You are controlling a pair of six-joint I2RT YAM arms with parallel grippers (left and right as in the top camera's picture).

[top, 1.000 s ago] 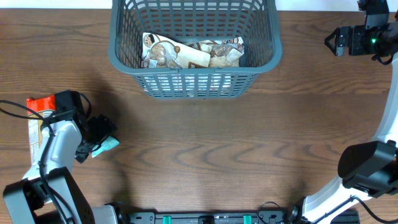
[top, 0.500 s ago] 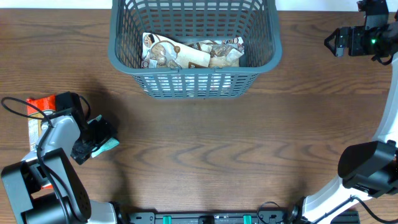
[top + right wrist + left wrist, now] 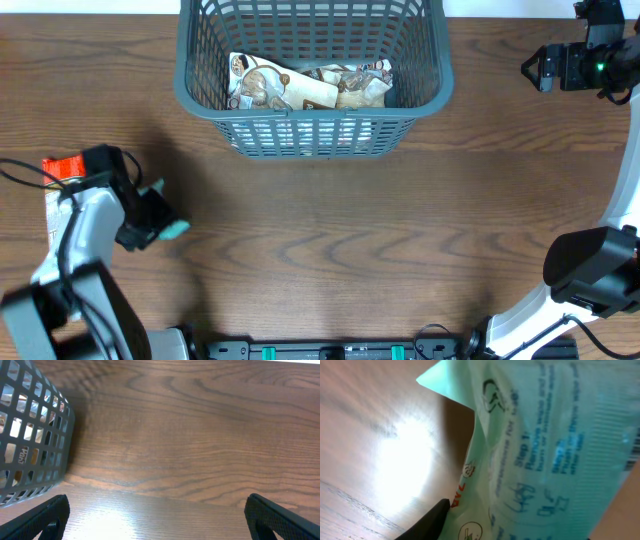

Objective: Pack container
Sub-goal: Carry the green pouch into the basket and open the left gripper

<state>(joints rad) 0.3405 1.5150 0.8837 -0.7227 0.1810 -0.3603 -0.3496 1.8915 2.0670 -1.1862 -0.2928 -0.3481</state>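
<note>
The container [image 3: 310,135], a big dark grey lattice basket, stands at the back middle of the table with brown-and-white snack packets [image 3: 300,85] on its floor. At the front left, my left gripper [image 3: 158,220] is closing on a teal packet [image 3: 177,229] just over the wood. In the left wrist view that teal packet [image 3: 555,450] fills the middle and right of the frame, creased where a black finger [image 3: 427,522] presses on it. My right gripper [image 3: 530,68] hangs open at the far right with nothing in it. Its wrist view shows bare wood between the fingers [image 3: 40,520] and the container's wall [image 3: 35,445] at the left.
A red-and-orange packet [image 3: 62,168] lies at the table's left edge, partly under my left arm, with its own pale body [image 3: 50,212] just below the red end. Brown wooden table [image 3: 350,240] stretches between the basket and the front edge.
My left gripper's jaws are closing on the teal packet, which now shows less beside them. The left arm shifted slightly. The right arm and the basket have not moved.
</note>
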